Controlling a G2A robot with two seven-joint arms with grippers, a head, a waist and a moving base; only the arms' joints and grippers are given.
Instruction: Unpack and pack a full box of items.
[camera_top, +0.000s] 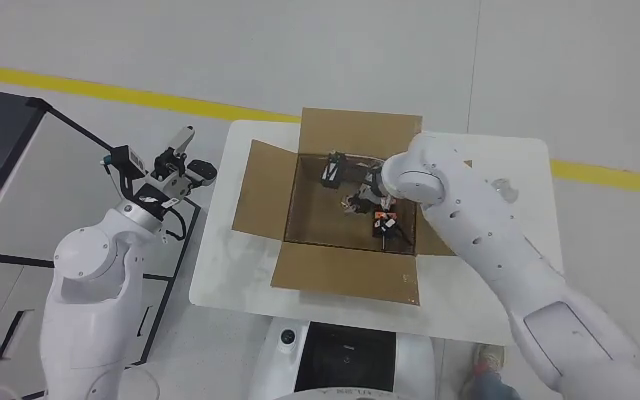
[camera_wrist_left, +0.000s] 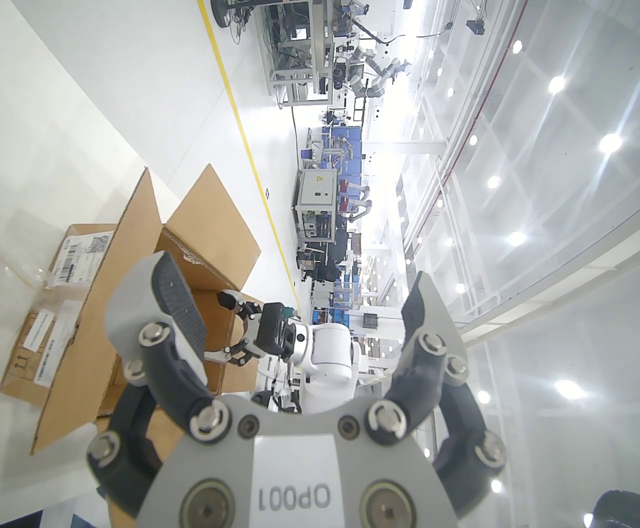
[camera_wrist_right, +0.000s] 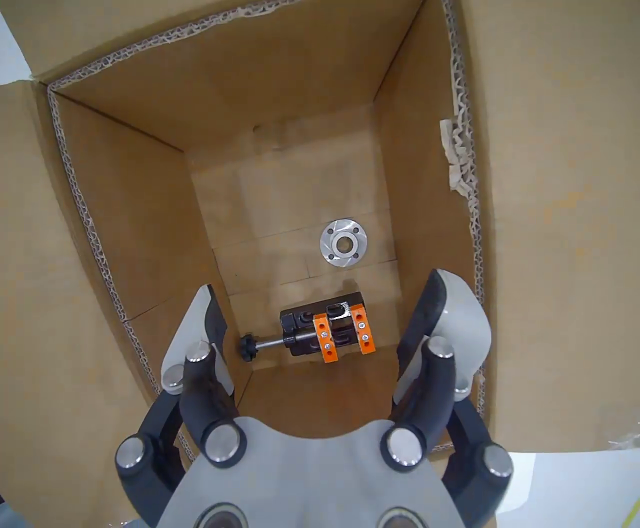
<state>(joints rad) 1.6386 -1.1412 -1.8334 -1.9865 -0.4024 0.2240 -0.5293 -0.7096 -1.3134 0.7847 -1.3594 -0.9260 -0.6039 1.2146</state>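
Open box (camera_top: 300, 265) at centre of the top view. The right gripper (camera_wrist_right: 322, 287) hung spread and empty inside it, the left gripper (camera_wrist_left: 292, 272) likewise spread at frame left. A quarter wrist turn would probably suit (pads on its flanks): the vise (camera_wrist_right: 325, 332) lay on the box floor, lengthwise finger-to-finger, knob toward one finger.

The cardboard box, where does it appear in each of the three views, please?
Top view: the cardboard box stands mid-picture on the white table, flaps open.
Left wrist view: the box lies beyond the left pincer, seen from outside.
Right wrist view: its inner walls show past the right pincer.
Shared landmark: the open right pincer inside the box.
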